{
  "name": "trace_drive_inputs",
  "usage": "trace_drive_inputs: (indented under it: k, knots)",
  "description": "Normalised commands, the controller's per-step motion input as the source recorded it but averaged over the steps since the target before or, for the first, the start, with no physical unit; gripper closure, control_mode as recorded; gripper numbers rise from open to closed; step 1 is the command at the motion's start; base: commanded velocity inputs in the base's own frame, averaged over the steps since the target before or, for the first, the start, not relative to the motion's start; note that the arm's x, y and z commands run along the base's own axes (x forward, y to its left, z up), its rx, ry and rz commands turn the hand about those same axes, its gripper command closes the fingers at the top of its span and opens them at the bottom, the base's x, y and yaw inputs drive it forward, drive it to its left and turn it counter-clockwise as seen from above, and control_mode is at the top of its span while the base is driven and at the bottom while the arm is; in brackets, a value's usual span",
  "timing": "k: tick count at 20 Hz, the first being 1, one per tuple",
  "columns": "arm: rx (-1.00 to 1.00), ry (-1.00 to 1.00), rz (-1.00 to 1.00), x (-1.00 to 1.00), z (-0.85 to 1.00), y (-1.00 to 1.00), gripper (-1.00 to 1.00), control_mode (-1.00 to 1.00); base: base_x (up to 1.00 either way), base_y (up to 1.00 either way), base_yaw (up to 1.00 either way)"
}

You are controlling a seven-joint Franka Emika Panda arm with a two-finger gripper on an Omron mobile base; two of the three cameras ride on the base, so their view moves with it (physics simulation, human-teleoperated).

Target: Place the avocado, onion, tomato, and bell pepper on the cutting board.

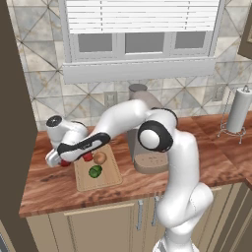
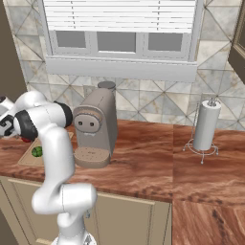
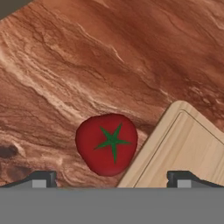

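The light-wood cutting board (image 1: pixel 109 180) (image 3: pixel 188 148) lies on the counter left of the coffee machine. On it rest the green avocado (image 1: pixel 95 171) (image 2: pixel 37 151), the tan onion (image 1: pixel 100 158) and one red item (image 1: pixel 87 157). A second red item (image 3: pixel 106 143) (image 1: pixel 64 162), with a green star-shaped top, lies on the counter just off the board's left edge. The red one off the board is the tomato and the one on it the bell pepper. My gripper (image 3: pixel 111 180) (image 1: pixel 58 159) hovers open right above this second red item, fingertips wide on either side, holding nothing.
A grey coffee machine (image 1: pixel 145 147) (image 2: pixel 95 127) stands right of the board, close to my arm's elbow. A paper towel holder (image 1: pixel 237 112) (image 2: pixel 206 127) stands far right. A dark wall panel (image 1: pixel 12 123) borders the counter's left end, close to my hand.
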Motion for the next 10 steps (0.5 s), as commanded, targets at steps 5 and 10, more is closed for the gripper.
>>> trace_drive_inputs:
  k: [5,10]
  knots:
    - [0.0,0.0,0.0,0.0,-0.14,0.04,-1.0,-1.0,0.0,0.0,0.0]
    - [0.0,0.0,0.0,0.01,-0.14,0.0,-1.0,-1.0,0.0,0.0,0.0]
